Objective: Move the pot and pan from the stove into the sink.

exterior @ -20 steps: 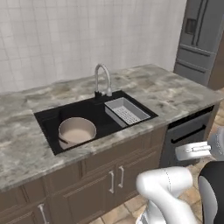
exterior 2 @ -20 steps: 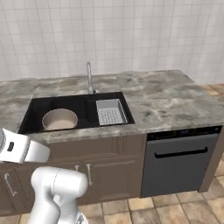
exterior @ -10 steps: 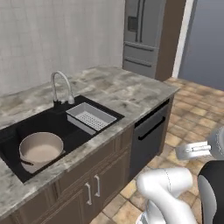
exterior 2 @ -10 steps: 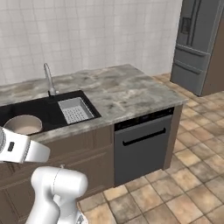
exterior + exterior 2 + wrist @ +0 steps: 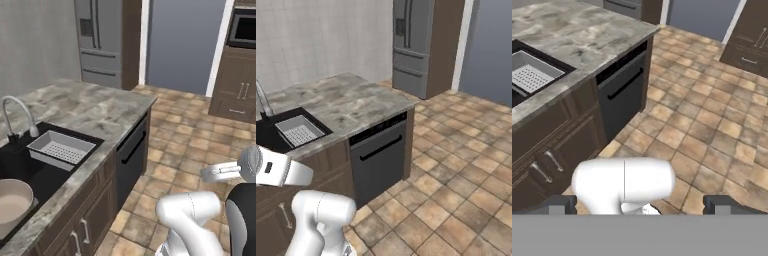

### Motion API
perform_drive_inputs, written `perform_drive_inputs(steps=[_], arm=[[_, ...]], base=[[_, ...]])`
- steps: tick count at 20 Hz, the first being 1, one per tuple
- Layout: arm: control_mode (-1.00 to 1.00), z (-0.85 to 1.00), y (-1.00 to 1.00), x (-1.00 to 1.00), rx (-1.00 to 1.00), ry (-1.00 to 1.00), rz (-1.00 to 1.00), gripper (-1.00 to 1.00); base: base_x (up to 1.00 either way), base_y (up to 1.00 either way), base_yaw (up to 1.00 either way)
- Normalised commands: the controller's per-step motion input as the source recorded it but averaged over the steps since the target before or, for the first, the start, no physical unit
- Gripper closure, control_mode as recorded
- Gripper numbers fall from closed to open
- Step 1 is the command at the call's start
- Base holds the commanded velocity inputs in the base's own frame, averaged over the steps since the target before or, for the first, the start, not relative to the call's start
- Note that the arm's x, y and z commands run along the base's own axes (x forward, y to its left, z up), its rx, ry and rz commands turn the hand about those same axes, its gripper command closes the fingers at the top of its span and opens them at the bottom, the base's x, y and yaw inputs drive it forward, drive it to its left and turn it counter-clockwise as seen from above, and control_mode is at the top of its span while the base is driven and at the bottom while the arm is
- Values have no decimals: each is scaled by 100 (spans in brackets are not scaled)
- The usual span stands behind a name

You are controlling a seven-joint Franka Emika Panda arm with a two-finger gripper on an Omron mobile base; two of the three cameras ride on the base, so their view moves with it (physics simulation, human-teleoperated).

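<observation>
One of the two vessels, the pot [image 5: 11, 206], is seen resting inside the sink [image 5: 47, 176] at the near left of the left base view, its beige interior facing up and its rim close to the basin's near wall. That half of the task is judged done; the pan and the stove are not found in these pictures, so the second carry is judged to be left, and a drive to the cooktop is probably needed first. Just right of the pot, the grey drainer tray [image 5: 61, 147] is set in the basin's right part, and the curved faucet [image 5: 18, 116] rises at the far rim. The marble counter [image 5: 95, 107] is spread beyond and to the right, ending in a corner above the dishwasher [image 5: 131, 150]. From that corner on, wide tiled floor [image 5: 456, 165] lies open toward the refrigerator [image 5: 412, 46] at the far wall and the dark cabinets [image 5: 237, 85] at the far right, so ample room is offered for turning the base; the counter's corner is the one edge to be kept away from. The gripper [image 5: 639, 204] is seen in the hand view with its fingertips [image 5: 558, 204] spread wide apart and nothing held between them, pointed at floor and cabinet fronts.
</observation>
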Motion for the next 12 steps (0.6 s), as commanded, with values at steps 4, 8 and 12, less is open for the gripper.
perform_drive_inputs(steps=[4, 8, 12], arm=[[100, 0, 0, 0, 0, 0, 0, -100], [100, 0, 0, 0, 0, 0, 0, -100], [100, 0, 0, 0, 0, 0, 0, -100]], base=[[0, -8, -50], [0, -10, -50], [0, -10, -50]])
